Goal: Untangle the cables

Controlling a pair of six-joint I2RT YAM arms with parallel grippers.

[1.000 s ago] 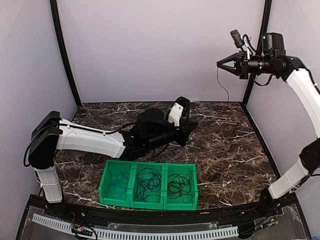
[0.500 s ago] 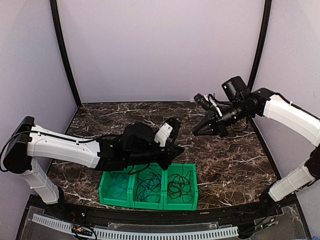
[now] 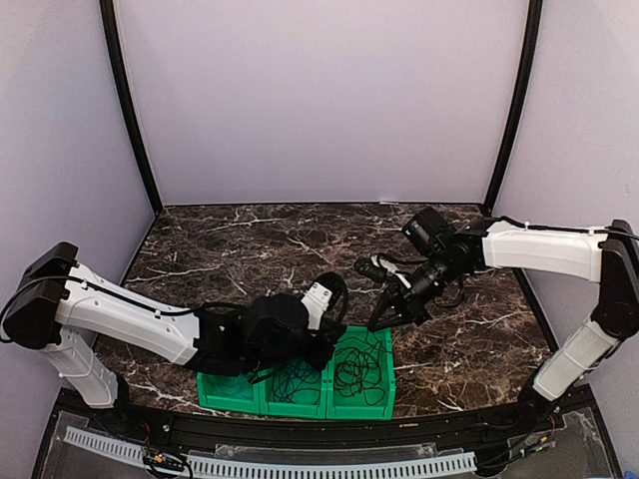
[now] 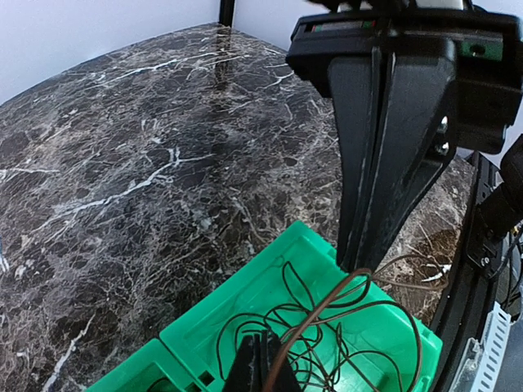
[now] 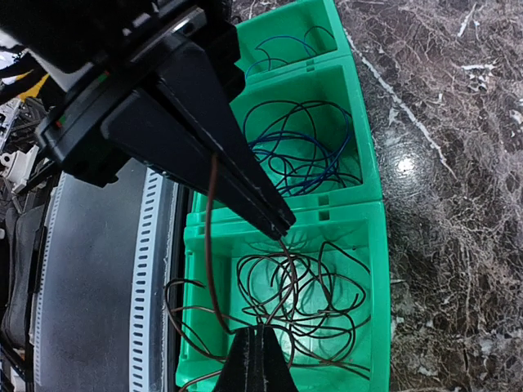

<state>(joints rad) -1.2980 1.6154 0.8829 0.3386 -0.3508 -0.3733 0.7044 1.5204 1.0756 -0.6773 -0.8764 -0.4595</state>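
Observation:
Three joined green bins (image 3: 210,391) hold the cables. Dark brown cables (image 3: 361,371) fill the right bin, blue and dark ones (image 3: 295,371) the middle, a thin blue one (image 3: 236,365) the left. Over the right bin, my left gripper (image 3: 332,351) and right gripper (image 3: 375,323) point tip to tip. In the right wrist view, one brown cable (image 5: 288,273) runs from the left gripper (image 5: 282,230) to the right gripper (image 5: 260,343). Both are shut on it. In the left wrist view, the same cable (image 4: 327,304) leaves my left gripper (image 4: 263,359) toward the right gripper (image 4: 353,260).
The bins stand at the near edge of the dark marble table (image 3: 260,239), just beyond a slotted white cable duct (image 3: 300,465). Lilac walls (image 3: 319,100) with black corner posts (image 3: 128,110) enclose the back and sides. A loop of brown cable (image 5: 184,314) hangs over the bin's near wall.
The right arm swung down from high at the back right corner to the right bin. The left arm drew back from mid-table to the bins, meeting the right gripper.

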